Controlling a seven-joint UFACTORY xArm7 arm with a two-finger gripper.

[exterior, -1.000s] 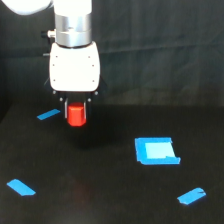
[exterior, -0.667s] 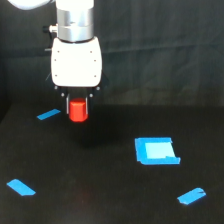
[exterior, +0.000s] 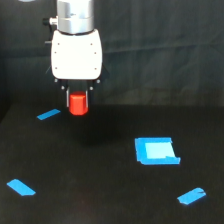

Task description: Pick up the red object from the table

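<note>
- Red object (exterior: 78, 104): we see this stubby red-orange block held clear of the table (exterior: 100, 200), with dark surface visible beneath it, toward the far left corner of the bench.
- Gripper (exterior: 78, 102): we see its two dark fingers (exterior: 67, 97) pinching the red object from both sides; the block's lower part hangs below the fingertips.
- Arm: we see the white gripper housing (exterior: 76, 53) directly above the block, topped by a grey cylindrical wrist (exterior: 75, 16), both upright.
- Tape strip (exterior: 48, 114): we note a blue strip just left of the held block, near the far left edge.
- Square patch (exterior: 156, 150): we note a larger blue square toward the right side, well apart from the block.
- Further strips: we note one blue strip (exterior: 21, 187) near the front left corner and another (exterior: 191, 196) near the front right corner.
</note>
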